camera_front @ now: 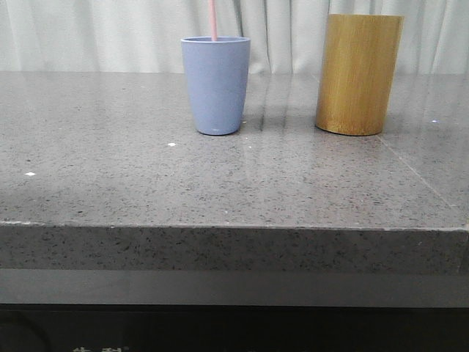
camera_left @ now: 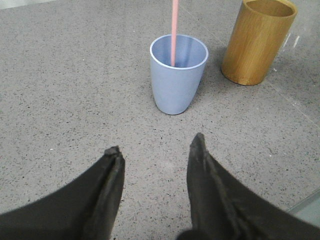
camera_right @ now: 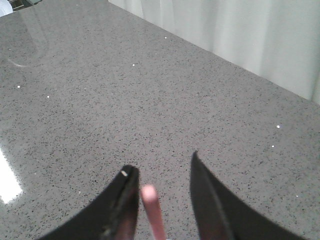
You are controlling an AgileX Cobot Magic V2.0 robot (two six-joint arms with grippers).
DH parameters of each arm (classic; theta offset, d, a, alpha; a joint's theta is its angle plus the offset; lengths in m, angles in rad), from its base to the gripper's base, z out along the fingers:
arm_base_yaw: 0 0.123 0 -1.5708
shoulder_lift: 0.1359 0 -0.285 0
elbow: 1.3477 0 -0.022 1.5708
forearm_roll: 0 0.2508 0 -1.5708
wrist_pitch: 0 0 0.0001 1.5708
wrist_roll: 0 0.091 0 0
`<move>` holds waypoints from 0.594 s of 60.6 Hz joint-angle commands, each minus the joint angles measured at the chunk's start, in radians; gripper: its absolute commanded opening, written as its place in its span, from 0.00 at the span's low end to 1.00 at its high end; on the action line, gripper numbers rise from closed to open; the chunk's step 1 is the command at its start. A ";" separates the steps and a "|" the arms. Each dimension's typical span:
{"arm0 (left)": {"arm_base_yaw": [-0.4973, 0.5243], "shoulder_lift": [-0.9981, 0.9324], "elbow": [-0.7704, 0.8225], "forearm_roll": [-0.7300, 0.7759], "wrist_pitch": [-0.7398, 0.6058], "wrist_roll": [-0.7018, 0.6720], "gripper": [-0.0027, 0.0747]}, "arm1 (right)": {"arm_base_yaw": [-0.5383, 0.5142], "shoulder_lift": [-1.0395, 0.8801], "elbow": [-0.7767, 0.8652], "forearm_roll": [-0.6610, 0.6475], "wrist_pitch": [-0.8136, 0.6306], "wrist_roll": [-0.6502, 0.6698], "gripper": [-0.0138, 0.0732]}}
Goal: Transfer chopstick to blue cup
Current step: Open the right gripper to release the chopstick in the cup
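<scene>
The blue cup point(camera_front: 215, 84) stands upright on the grey stone table, left of centre. One pink chopstick point(camera_front: 212, 20) stands in it and runs out of the top of the front view. In the left wrist view the blue cup point(camera_left: 177, 85) with the chopstick point(camera_left: 174, 30) sits ahead of my left gripper point(camera_left: 157, 143), which is open, empty and well short of the cup. My right gripper point(camera_right: 161, 162) is open; the chopstick's blurred end point(camera_right: 151, 205) shows between its jaws, close to one finger, with a gap on each side. Neither gripper shows in the front view.
A taller yellow-brown bamboo holder point(camera_front: 357, 73) stands to the right of the blue cup; it also shows in the left wrist view point(camera_left: 256, 42), and its open mouth looks empty. The table's front edge point(camera_front: 234, 224) runs across the front view. White curtains hang behind.
</scene>
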 commanded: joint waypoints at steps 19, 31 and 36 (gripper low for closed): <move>-0.005 -0.006 -0.028 -0.002 -0.078 -0.008 0.41 | -0.004 -0.183 -0.030 -0.169 0.133 0.034 0.69; -0.005 -0.006 -0.028 -0.002 -0.078 -0.008 0.41 | -0.004 -0.307 -0.021 -0.485 0.347 0.344 0.63; -0.005 -0.006 -0.028 -0.002 -0.078 -0.008 0.41 | -0.005 -0.357 0.034 -0.567 0.400 0.440 0.62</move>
